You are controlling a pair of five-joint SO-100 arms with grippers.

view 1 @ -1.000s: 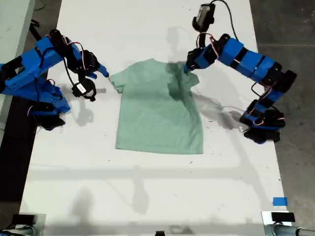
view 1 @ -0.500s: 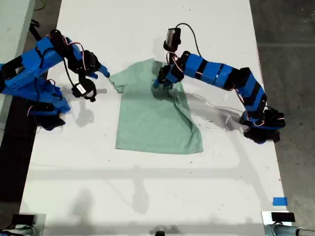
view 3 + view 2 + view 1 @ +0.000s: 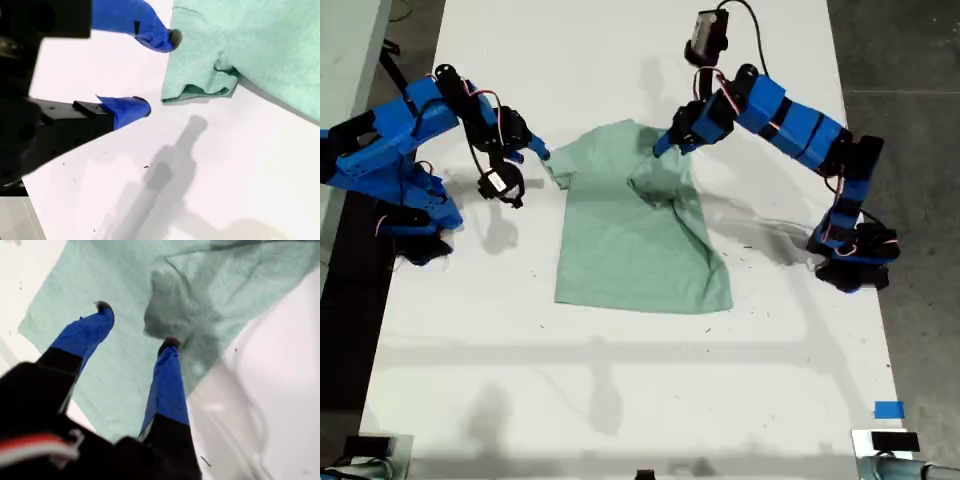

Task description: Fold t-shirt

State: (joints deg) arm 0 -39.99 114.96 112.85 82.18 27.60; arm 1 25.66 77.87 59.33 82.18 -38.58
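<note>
Pale mint-green, wrinkly cloth t-shirt [image 3: 638, 230] lying on the white table [image 3: 620, 400], one sleeve folded inward. My first gripper [image 3: 663, 147] hovers above the bunched fold, jaws apart, empty. My second gripper [image 3: 537, 152], jaws parted, sits beside the other sleeve [image 3: 200, 87].

The t-shirt [image 3: 635, 235] is plain pale mint green, no print, darker grey-green where its folds shade it. The worktop [image 3: 620, 390] is white (a few tiny dark specks). Both arms are bright blue with black joints and red, white and black wires. My first hand [image 3: 135, 325] has blue fingers with black tips; my second hand [image 3: 157, 72] has the same. A blue tape patch [image 3: 888, 409] marks the worktop.
</note>
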